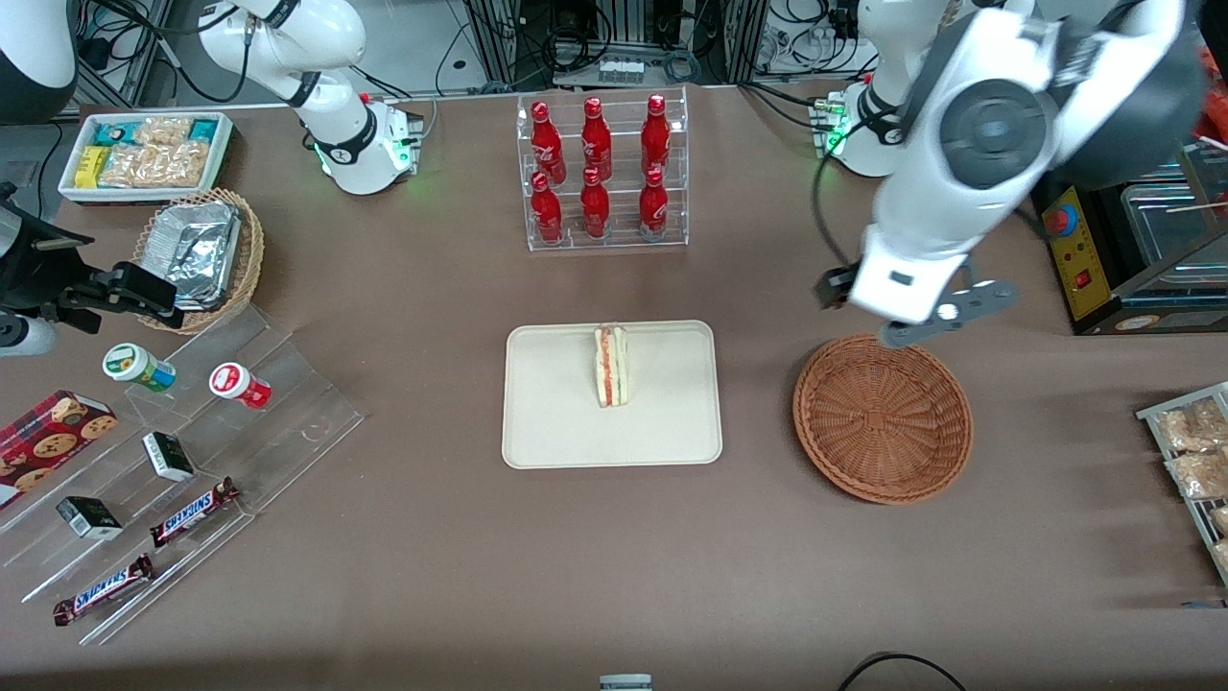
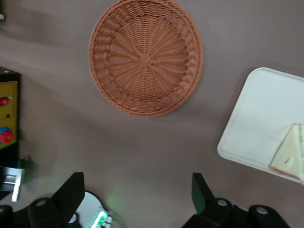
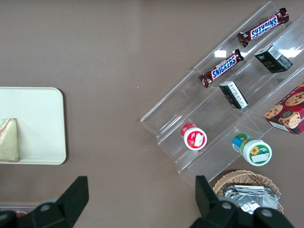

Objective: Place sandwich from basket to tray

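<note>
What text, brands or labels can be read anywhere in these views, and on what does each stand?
"SNICKERS": chocolate bar on the clear stepped stand.
"SNICKERS": second chocolate bar, one step over.
Too small or blurred to read: red-lidded cup, green-lidded cup, two dark cartons, cookie box, red bottles, snack packets, yellow control box.
The pincer hangs open, empty, above the table beside the basket.

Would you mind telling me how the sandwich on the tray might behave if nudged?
The sandwich stands on a narrow edge on the tray, so it would probably tip. Its bread looks soft, likely squashing easily. The open gripper hangs above the table beside the basket.
</note>
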### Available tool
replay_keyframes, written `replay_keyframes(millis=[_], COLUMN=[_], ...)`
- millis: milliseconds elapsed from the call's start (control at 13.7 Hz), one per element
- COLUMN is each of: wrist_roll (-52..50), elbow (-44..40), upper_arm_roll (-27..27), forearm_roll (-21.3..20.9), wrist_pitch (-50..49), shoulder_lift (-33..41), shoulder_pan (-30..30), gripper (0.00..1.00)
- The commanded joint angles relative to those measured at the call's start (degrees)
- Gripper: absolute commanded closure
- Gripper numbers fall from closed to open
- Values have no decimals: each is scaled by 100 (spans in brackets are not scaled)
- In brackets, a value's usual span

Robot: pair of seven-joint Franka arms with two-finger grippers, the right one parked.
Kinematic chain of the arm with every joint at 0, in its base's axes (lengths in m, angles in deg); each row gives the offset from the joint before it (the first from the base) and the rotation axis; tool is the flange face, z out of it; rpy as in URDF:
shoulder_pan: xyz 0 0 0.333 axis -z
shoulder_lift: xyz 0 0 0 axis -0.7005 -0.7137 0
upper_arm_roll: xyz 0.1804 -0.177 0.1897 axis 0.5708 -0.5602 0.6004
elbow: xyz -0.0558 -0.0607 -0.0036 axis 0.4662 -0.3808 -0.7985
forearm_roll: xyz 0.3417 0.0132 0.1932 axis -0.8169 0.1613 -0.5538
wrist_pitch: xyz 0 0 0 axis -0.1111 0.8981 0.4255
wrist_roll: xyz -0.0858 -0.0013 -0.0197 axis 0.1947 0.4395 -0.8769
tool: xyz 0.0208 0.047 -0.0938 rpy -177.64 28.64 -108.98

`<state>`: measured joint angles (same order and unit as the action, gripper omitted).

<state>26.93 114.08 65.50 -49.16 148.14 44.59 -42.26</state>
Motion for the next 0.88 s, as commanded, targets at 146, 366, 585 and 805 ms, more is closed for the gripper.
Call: replay_keyframes(millis=[146,366,585,805], wrist_roll=[1255,1898,2662,3339], elbow=[746,1045,1256,1467], upper_arm_roll=[-26,70,701,1824], forearm_roll=[239,327,537,661], wrist_pitch=[-61,-61,-61,-70], shoulder_lift=[771,1105,1360,1712], shoulder_pan=[-737,-949,-888,-407], gripper=[1,1,1,1])
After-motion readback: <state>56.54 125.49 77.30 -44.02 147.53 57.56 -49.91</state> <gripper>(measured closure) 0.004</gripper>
